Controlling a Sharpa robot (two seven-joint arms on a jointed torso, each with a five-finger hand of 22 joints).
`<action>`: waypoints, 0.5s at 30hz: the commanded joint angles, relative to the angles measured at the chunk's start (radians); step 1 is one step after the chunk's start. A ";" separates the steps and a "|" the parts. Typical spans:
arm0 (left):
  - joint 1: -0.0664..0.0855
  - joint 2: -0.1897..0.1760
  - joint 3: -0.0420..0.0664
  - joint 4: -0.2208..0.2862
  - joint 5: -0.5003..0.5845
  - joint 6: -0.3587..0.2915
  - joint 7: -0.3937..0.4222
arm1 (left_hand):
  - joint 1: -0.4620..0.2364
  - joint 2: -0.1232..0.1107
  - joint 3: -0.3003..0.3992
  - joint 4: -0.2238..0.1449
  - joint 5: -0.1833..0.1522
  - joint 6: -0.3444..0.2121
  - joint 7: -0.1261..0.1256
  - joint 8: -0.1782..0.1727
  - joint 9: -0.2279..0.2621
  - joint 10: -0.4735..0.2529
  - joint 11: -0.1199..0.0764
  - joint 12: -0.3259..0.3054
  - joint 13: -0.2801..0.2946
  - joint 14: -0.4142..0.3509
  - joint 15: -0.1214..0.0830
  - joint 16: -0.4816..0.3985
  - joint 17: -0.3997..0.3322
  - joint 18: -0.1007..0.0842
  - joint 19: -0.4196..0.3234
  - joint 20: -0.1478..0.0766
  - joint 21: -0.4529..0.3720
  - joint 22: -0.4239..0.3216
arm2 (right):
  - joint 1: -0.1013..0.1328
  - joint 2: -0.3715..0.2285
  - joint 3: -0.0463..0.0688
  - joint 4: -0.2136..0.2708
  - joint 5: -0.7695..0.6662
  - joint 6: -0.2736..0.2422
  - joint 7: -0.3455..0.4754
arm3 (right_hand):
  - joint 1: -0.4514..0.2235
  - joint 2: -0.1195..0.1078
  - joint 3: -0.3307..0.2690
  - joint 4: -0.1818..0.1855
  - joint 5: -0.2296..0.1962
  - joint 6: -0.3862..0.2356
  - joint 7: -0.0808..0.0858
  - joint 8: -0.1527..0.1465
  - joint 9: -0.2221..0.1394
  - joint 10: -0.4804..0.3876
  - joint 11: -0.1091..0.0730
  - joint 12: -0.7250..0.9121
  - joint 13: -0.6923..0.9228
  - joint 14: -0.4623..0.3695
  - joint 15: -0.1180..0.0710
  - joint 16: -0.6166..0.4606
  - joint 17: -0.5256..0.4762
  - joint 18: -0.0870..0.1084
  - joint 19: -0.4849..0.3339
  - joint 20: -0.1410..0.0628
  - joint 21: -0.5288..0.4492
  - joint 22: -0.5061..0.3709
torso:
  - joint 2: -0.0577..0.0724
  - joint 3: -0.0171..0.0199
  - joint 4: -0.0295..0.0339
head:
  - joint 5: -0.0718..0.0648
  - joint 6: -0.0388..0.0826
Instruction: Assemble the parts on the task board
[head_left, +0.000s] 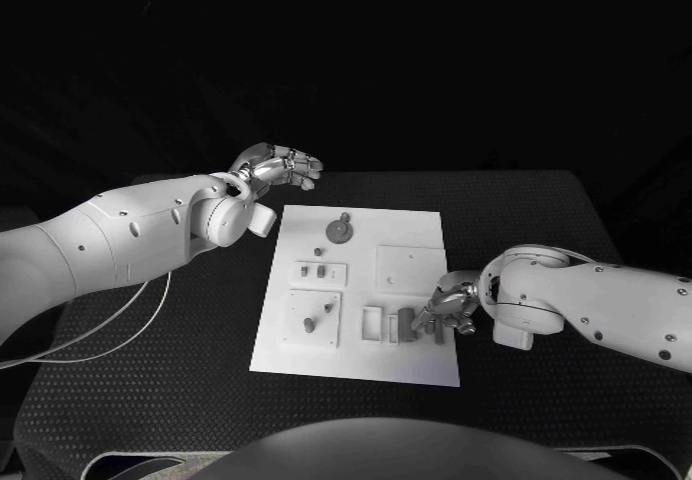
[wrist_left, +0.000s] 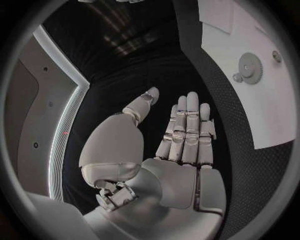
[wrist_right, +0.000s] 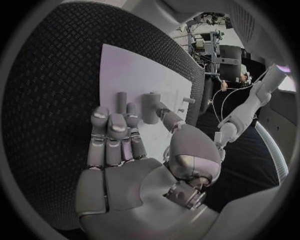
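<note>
At the left of the head view, the robot's white left arm (head_left: 101, 245) reaches in over the black textured table (head_left: 173, 350), and its silver left hand (head_left: 281, 165) hangs above the table just beyond the far left corner of the flat white rectangular task board (head_left: 353, 360). From its own wrist the left hand (wrist_left: 178, 135) shows fingers straight and side by side, thumb apart, with nothing in it and nothing under the fingertips but black table. On the board, nearest that hand, stands a round grey gear-like disc (head_left: 340, 229), also seen from the left wrist (wrist_left: 250, 65) with a smaller round piece just beside it. Nearer the robot along the board's left side lie a small pale plate with two dark spots (head_left: 319, 270) and a larger square plate carrying a small grey peg (head_left: 309, 324). At the board's right edge sits a plain pale square panel (head_left: 405, 266), and below it a narrow upright slotted piece (head_left: 374, 323). Just right of that stand the small dark grey block parts (head_left: 408, 321), close together near the board's right edge. The silver right hand (head_left: 447, 310) is down among them, on the white right arm (head_left: 591, 305) coming in from the right. In the right wrist view the right hand (wrist_right: 119, 145) has its fingers curled forward, tips at the grey blocks (wrist_right: 150, 106), thumb reaching toward one, though whether it actually pinches a block cannot be told.
</note>
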 joint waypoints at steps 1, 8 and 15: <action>0.000 0.001 0.001 0.003 0.007 0.012 0.013 | -0.011 0.002 -0.001 0.008 -0.003 -0.006 0.000 0.004 -0.001 0.005 0.000 0.000 -0.001 0.002 0.000 -0.005 0.002 0.007 0.000 0.005 -0.005 0.002 | -0.010 0.015 -0.001 -0.002 0.002 0.019 -0.021 | -0.008 0.001 0.006 -0.003 -0.005 0.014 0.012 -0.004 -0.001 0.002 0.002 -0.004 0.002 0.006 0.004 -0.003 0.002 0.023 -0.001 -0.008 0.005 0.012 | 0.000 -0.0002 -0.0015 | 0.002 -0.001; 0.000 0.002 0.001 0.004 0.007 0.013 0.013 | -0.013 0.003 -0.002 0.010 -0.003 -0.006 0.000 0.004 -0.002 0.005 0.000 0.000 -0.001 0.002 0.000 -0.007 0.003 0.007 0.000 0.006 -0.005 0.002 | -0.028 0.045 -0.001 -0.015 -0.015 -0.029 -0.013 | -0.007 -0.010 0.011 -0.011 -0.005 0.013 0.012 -0.006 -0.002 0.003 0.002 -0.004 0.005 0.007 0.005 -0.002 0.005 0.023 0.000 -0.009 0.007 0.012 | 0.000 -0.0003 0.0006 | 0.002 -0.001; 0.000 0.002 0.001 0.003 0.007 0.016 0.007 | -0.016 0.004 -0.002 0.013 -0.002 -0.007 0.001 0.004 -0.002 0.004 0.001 -0.001 -0.001 0.002 0.000 -0.008 0.005 0.007 -0.001 0.006 -0.006 0.003 | -0.029 0.058 -0.001 -0.014 -0.017 -0.056 -0.002 | -0.024 -0.032 0.009 -0.006 -0.005 0.010 0.013 -0.009 -0.003 0.006 0.003 -0.003 0.009 0.010 0.005 -0.001 0.009 0.023 0.005 -0.010 0.011 0.010 | 0.001 -0.0010 -0.0002 | 0.003 -0.003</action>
